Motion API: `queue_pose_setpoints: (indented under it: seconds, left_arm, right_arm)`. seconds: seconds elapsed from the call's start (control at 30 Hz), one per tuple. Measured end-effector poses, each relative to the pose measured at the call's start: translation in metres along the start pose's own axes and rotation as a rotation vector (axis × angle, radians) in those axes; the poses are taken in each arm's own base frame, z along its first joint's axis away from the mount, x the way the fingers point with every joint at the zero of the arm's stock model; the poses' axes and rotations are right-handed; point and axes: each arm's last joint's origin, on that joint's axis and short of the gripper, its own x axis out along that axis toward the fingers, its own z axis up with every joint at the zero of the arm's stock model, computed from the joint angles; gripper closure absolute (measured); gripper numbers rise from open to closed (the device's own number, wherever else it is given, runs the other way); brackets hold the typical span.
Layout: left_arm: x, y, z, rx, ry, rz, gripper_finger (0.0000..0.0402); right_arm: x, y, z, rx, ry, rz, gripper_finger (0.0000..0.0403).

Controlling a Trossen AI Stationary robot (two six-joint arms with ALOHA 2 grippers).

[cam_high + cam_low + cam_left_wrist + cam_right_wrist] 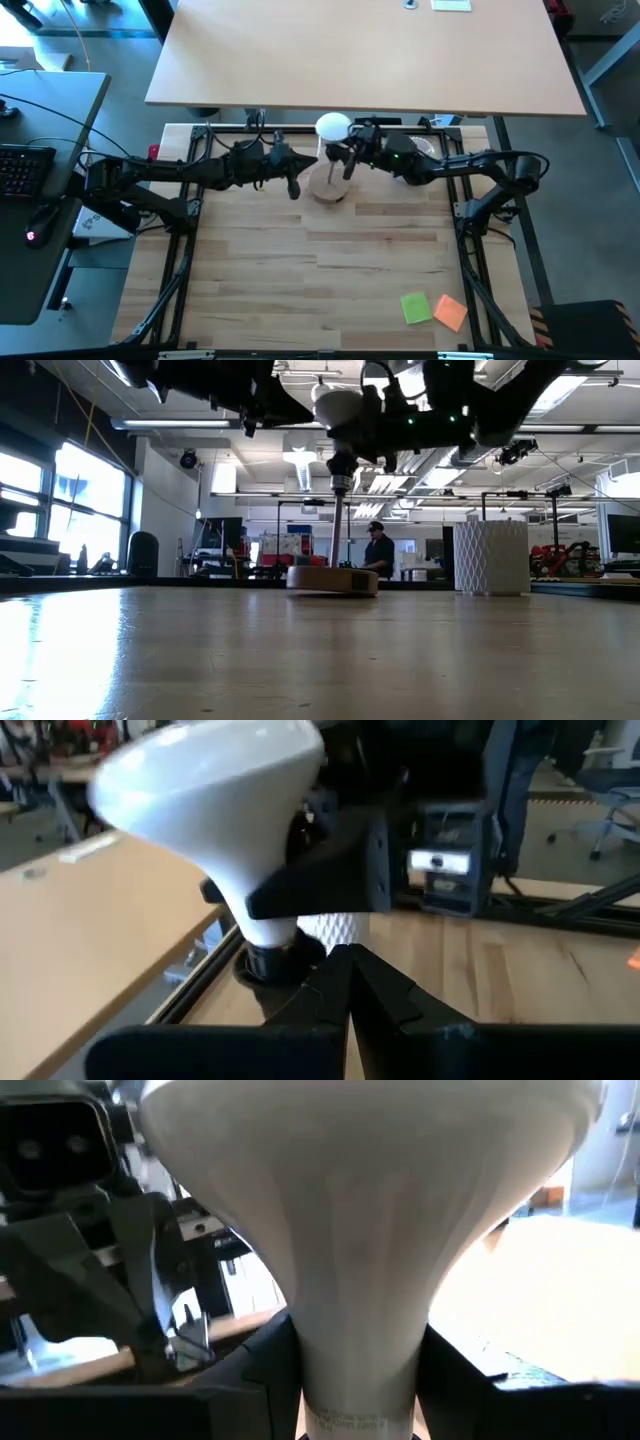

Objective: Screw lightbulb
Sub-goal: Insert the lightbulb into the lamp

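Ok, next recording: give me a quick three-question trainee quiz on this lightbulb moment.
1. True or false: the lightbulb lies flat on the table.
2. Which gripper clamps the bulb's neck? A) left gripper B) right gripper C) neither
3. What do the closed left fingers rest against?

Key:
1. False; it is upright above the wooden lamp base, screw end down.
2. B.
3. Nothing; they are in the air beside the bulb, as far as the left wrist view shows.
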Motion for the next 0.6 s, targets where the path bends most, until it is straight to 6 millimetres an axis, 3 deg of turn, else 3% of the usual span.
queue_pose_setpoints:
  seconds: [0.17, 0.6]
  left_arm:
    - [0.008, -0.007, -0.001, 0.034, -0.045, -0.016, 0.0401]
    - [0.041, -0.024, -0.031, 0.039, -0.053, -0.039, 0.0402]
  right_arm:
    - [-0.011, 0.001, -0.004, 0.006, -0.102, 0.051, 0.0260]
    - [-0.004, 0.007, -0.012, -0.025, -0.203, 0.080, 0.0260]
